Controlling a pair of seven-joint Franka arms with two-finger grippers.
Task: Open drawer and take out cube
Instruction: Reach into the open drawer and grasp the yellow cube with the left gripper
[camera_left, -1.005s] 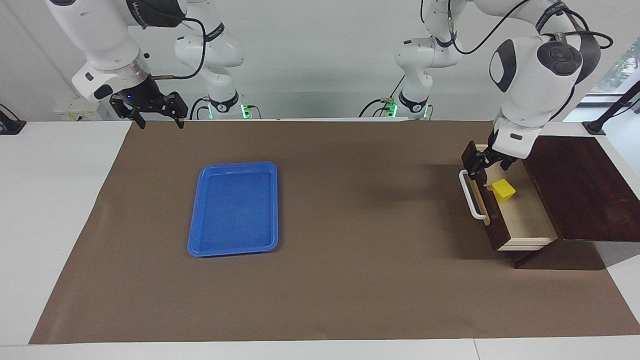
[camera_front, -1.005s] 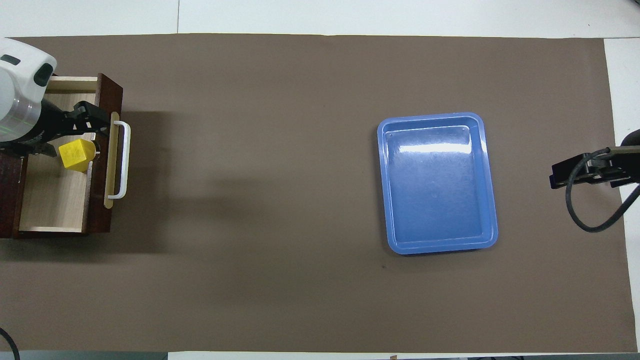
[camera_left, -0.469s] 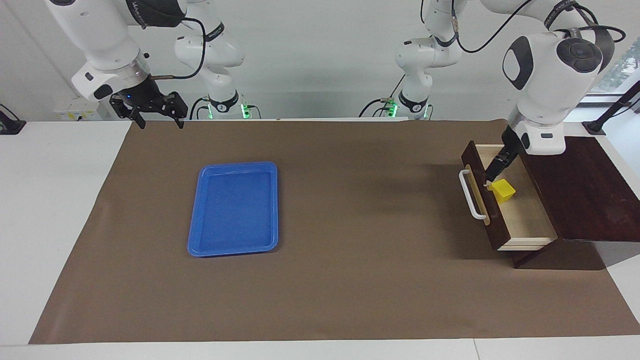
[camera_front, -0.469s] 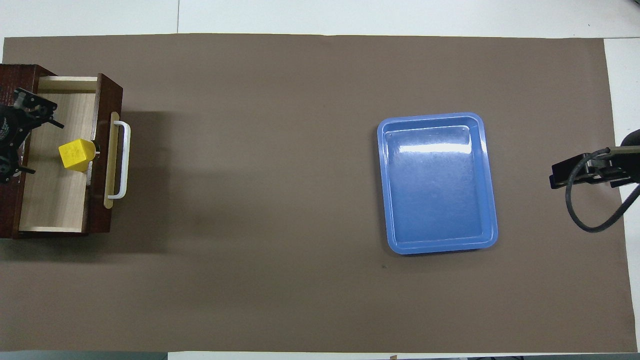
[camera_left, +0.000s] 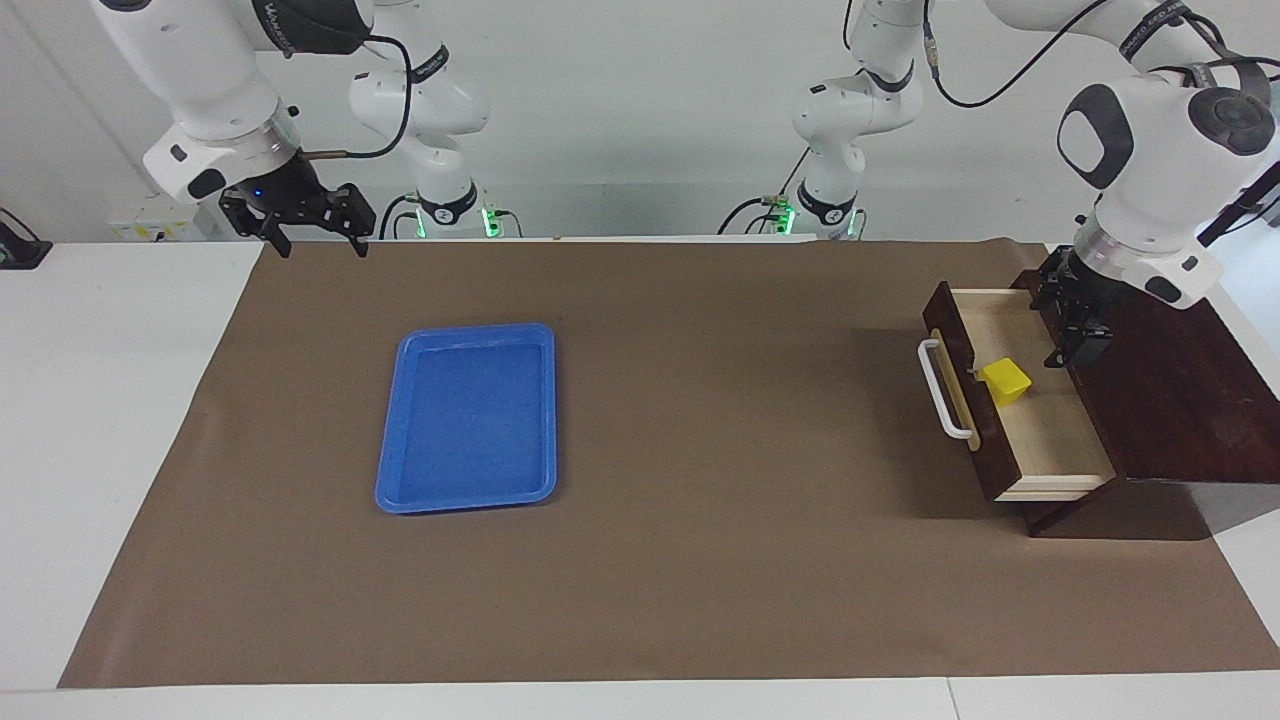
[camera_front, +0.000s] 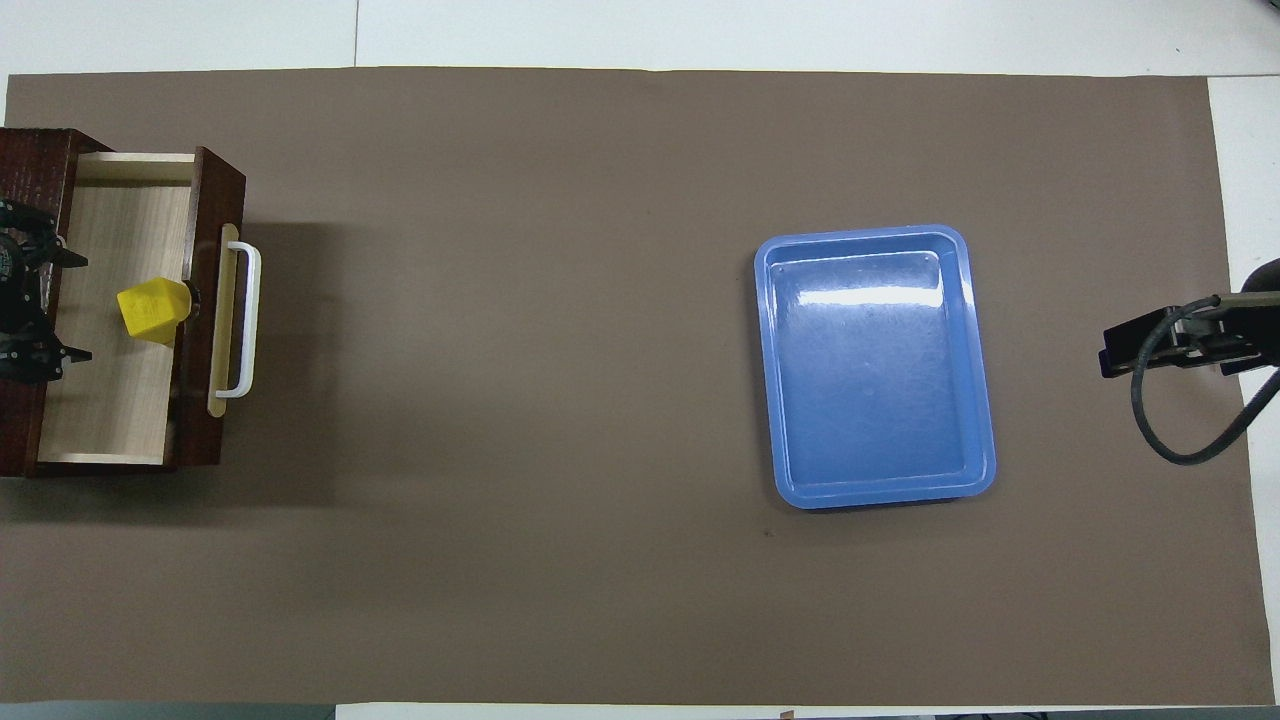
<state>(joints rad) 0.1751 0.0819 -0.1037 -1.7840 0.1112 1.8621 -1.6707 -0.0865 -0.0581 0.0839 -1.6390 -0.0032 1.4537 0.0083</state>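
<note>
The dark wooden box's drawer (camera_left: 975, 415) stands pulled out at the left arm's end of the table, with its white bar handle (camera_left: 943, 392) facing the table's middle. The yellow cube (camera_left: 1005, 381) lies inside on the pale floor, close to the drawer's front panel; it also shows in the overhead view (camera_front: 152, 310). My left gripper (camera_left: 1076, 345) hangs open and empty over the drawer's inner end by the box's top, beside the cube and apart from it; in the overhead view (camera_front: 70, 308) its fingers spread wide. My right gripper (camera_left: 312, 238) waits open, raised over its own end of the table.
A blue plastic tray (camera_left: 395, 470) lies on the brown mat toward the right arm's end; it also shows in the overhead view (camera_front: 985, 470). The box's dark top (camera_left: 1180, 390) stands higher than the drawer, just beside the left gripper.
My left gripper has left the drawer's front near the handle, swung over the drawer toward the box, and turned with its fingers spread. The drawer, cube and right arm have not moved.
</note>
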